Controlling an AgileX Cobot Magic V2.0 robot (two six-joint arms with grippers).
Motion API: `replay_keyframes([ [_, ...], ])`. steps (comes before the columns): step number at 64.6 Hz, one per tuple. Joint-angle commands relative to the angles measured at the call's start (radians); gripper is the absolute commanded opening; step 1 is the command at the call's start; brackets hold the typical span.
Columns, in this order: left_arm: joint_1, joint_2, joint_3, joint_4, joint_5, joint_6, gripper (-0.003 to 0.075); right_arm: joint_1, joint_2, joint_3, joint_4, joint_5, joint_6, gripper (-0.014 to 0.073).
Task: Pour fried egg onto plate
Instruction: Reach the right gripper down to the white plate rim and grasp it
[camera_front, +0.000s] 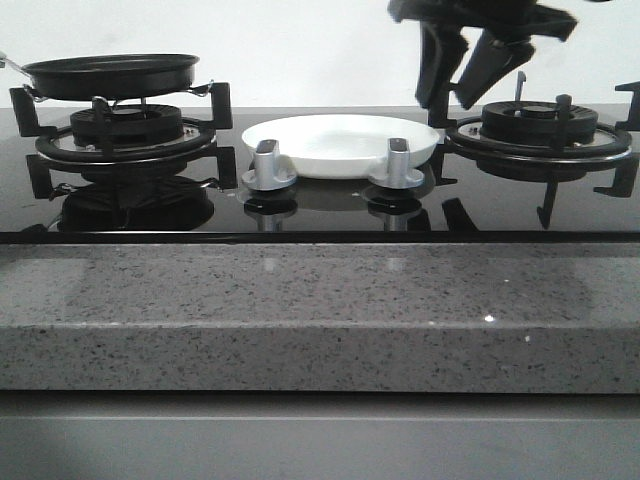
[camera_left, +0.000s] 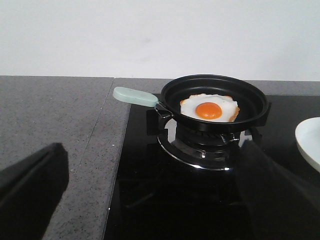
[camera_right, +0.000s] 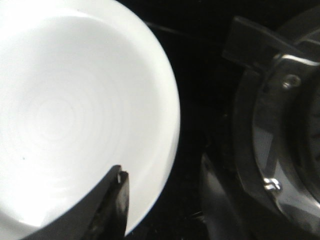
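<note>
Two arms show, each differently. From the front, the right gripper (camera_front: 462, 85) hangs above the gap between the plate (camera_front: 340, 143) and the right burner (camera_front: 540, 128), tilted, its jaws spread apart and holding nothing. The left gripper (camera_left: 150, 200) appears only in its own wrist view, jaws wide open and high over the table (camera_left: 55, 120), well short of the pan (camera_left: 215, 102). That view alone reveals the fried egg (camera_left: 210, 107), lying flat inside the pan on the left burner (camera_front: 125, 125); from the front the pan's wall hides it. The right wrist view looks down on the bare white plate, one finger (camera_right: 112, 210) over its rim.
</note>
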Motion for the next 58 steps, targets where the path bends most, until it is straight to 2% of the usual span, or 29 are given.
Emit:
replay_keyframes([
  [1,0.001,0.004,-0.037,-0.002,-0.087,-0.011,0.0672,0.001,0.003,-0.116,0.019,0.046,-0.015,0.0358],
  [19,0.001,0.004,-0.037,-0.002,-0.087,-0.011,0.0672,0.001,0.168,-0.345,0.019,0.206,-0.015,0.0358],
  [37,0.001,0.004,-0.037,-0.002,-0.087,-0.011,0.0672,0.001,0.239,-0.433,0.018,0.274,-0.015,0.0347],
  [43,0.001,0.004,-0.037,-0.002,-0.087,-0.011,0.0672,0.001,0.239,-0.434,0.018,0.277,-0.015,0.0246],
  [54,0.001,0.004,-0.037,-0.002,-0.087,-0.011,0.0672,0.001,0.237,-0.434,0.018,0.293,-0.014,-0.0061],
  [58,0.001,0.004,-0.037,-0.002,-0.087,-0.011,0.0672,0.000,0.237,-0.434,0.018,0.296,-0.007,-0.0060],
])
